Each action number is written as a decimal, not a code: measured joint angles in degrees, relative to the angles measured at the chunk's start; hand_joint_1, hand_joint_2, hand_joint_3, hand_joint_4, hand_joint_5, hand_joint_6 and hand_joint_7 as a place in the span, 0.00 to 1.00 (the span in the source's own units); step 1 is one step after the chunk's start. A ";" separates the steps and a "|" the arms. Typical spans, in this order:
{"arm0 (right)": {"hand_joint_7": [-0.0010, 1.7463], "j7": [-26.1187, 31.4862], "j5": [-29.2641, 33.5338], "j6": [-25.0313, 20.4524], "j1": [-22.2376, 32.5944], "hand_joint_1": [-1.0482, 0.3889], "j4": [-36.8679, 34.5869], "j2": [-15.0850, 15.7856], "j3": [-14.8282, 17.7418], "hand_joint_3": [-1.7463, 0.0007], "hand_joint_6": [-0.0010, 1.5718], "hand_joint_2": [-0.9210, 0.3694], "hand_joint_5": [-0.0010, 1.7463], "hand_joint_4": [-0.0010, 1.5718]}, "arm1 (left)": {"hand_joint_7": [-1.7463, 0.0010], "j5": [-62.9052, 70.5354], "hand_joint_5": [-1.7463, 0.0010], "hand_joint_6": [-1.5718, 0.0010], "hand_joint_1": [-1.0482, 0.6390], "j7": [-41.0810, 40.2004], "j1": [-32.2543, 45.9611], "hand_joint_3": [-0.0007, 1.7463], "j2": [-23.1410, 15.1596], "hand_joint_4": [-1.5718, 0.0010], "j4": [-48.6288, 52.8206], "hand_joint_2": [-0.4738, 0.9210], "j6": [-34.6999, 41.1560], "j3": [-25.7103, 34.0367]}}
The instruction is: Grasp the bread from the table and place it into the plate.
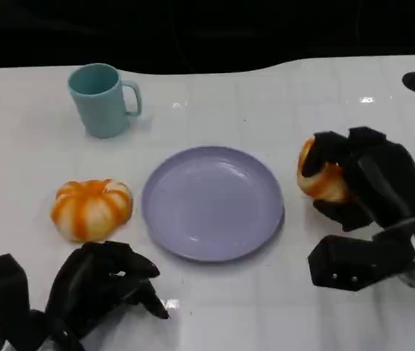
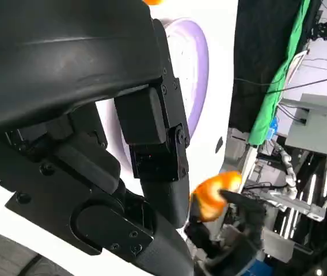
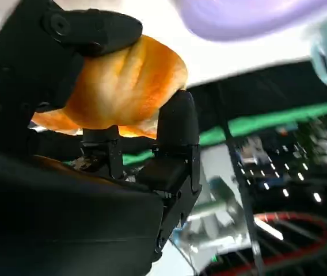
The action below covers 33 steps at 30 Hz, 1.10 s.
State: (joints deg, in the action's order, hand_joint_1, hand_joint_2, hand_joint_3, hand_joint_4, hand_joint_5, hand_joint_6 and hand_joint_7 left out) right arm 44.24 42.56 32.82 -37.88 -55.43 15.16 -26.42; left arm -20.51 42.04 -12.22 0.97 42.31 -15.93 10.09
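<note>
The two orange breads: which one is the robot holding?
The bread right of the purple plate: the right hand grips it. The other bread, left of the plate, lies untouched on the table.

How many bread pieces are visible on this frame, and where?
2. One bread roll lies on the table left of the plate, ahead of the left hand. The other bread is gripped by the right hand, right of the plate.
</note>
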 measured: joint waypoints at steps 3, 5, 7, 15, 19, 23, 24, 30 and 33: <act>0.99 -2.24 -1.54 1.04 0.59 0.71 3.88 -0.40 0.85 0.16 0.50 0.53 1.00 0.65 | 0.88 -0.05 0.66 0.00 0.00 0.00 0.11 0.00 0.00 0.00 -0.31 0.85 0.17 0.01; 1.00 -4.03 -2.22 1.74 0.83 0.70 6.51 -0.88 1.11 0.15 0.50 0.54 1.00 0.66 | 0.88 -0.05 0.66 0.00 0.00 0.01 0.27 0.00 -0.01 0.00 -0.45 0.85 0.18 0.00; 0.99 -5.71 -2.46 2.12 0.84 0.70 8.61 -1.62 1.14 0.15 0.50 0.55 1.00 0.65 | 0.88 -0.05 0.66 0.00 0.00 0.02 0.41 0.00 -0.01 0.00 -0.53 0.85 0.17 -0.03; 0.99 -12.49 -2.69 2.36 -0.66 0.63 9.85 -6.10 0.33 0.20 0.48 0.50 1.00 0.63 | 0.88 -0.04 0.66 0.00 0.00 0.01 1.43 0.00 0.03 0.00 -1.04 0.85 0.17 -0.24; 1.00 -13.70 -1.95 2.57 -3.37 0.64 7.23 -8.07 -0.83 0.22 0.48 0.51 1.00 0.63 | 0.88 -0.09 0.65 0.00 0.00 0.01 1.55 0.00 0.04 0.00 -1.54 0.85 0.49 -0.23; 0.98 -13.86 -1.64 3.63 -4.88 0.63 2.72 -10.04 -1.80 0.24 0.47 0.49 1.00 0.61 | 0.88 -0.06 0.66 0.00 0.00 0.01 1.64 0.00 0.05 0.00 -1.92 0.85 0.53 -0.27; 0.94 -13.87 -1.58 3.76 -5.00 0.63 1.92 -10.34 -2.02 0.25 0.48 0.47 1.00 0.60 | 0.88 -0.06 0.66 0.00 0.00 0.01 1.66 0.00 0.05 0.00 -1.93 0.85 0.53 -0.28; 0.58 -16.67 -1.60 3.60 -6.39 0.60 -2.37 -12.40 -3.27 0.36 0.56 0.43 0.90 0.55 | 0.88 -0.06 0.66 0.00 0.00 0.01 1.78 0.00 0.05 0.00 -2.52 0.85 0.71 -0.35; 0.35 -17.61 -1.65 3.02 -6.94 0.55 -3.50 -13.32 -3.34 0.56 0.47 0.32 0.72 0.43 | 0.88 -0.04 0.65 0.00 0.00 0.00 1.79 0.00 0.05 0.00 -2.63 0.85 1.11 -0.41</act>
State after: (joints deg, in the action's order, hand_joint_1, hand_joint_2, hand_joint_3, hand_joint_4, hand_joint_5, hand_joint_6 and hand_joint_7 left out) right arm 26.63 40.91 35.84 -44.82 -58.94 1.84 -29.76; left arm -20.55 42.03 -10.44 1.03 39.68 -14.81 9.68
